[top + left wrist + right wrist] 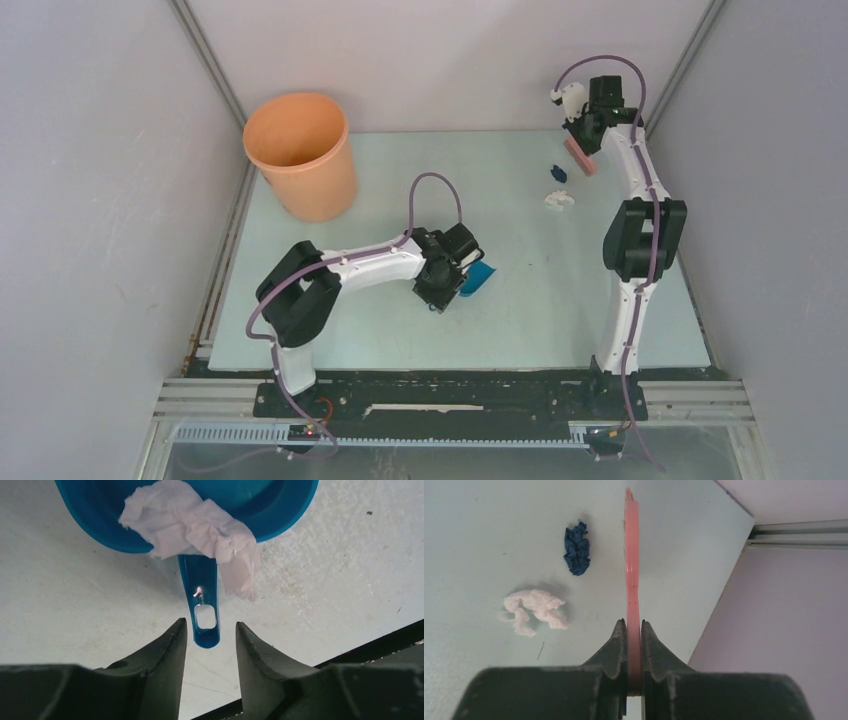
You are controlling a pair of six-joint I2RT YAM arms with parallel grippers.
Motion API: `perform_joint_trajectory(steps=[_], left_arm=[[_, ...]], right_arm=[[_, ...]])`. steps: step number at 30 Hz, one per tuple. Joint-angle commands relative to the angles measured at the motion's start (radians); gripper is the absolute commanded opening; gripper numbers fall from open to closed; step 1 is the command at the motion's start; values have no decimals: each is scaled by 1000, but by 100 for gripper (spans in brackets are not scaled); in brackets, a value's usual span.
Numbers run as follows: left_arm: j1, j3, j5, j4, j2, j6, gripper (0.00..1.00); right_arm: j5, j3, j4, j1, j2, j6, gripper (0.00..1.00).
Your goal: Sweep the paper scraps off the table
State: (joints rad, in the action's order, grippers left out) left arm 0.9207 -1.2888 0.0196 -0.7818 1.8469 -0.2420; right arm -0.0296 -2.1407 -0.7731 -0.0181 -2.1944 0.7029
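Observation:
In the left wrist view a blue dustpan [280, 510] lies on the table [75, 605] with a crumpled white paper scrap [190, 525] draped over its rim. My left gripper [211, 630] is open; the end of the dustpan's handle [204, 600] sits between the fingertips with a gap on each side. From above, the dustpan [479, 278] is mid-table beside the left gripper [447, 283]. My right gripper [634, 626] is shut on the pink brush [631, 575], held above the far right corner. A dark blue scrap [577, 550] and a white scrap [534, 609] lie left of the brush.
An orange bucket [300, 155] stands at the far left corner of the table [350, 320]. Grey walls and metal rails enclose the table; the right wall [784, 620] is close beside the brush. The two loose scraps [558, 186] lie near the right arm [640, 235].

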Motion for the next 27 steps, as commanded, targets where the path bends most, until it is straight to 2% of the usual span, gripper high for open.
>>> perform_joint_trajectory(steps=[1,4,6,7,12,19,27], left_arm=[[3,-7,-2,69,2,-21,43],[4,-13,14,70,-2,-32,33],[5,-22,35,59,-6,-40,9],[6,-30,45,45,-6,-43,1],[9,-106,55,-114,6,-41,0],[9,-173,-63,-278,44,-56,0],[9,-195,-71,-278,98,-68,0]], right_arm=[[-24,-45,88,15,-24,29,0],[-32,-45,88,50,-41,46,0],[-42,-45,66,72,-55,55,0],[-42,-43,46,82,-57,52,0],[18,48,-41,130,21,-22,0],[163,314,-100,219,205,-108,0],[350,526,-182,313,374,-236,0]])
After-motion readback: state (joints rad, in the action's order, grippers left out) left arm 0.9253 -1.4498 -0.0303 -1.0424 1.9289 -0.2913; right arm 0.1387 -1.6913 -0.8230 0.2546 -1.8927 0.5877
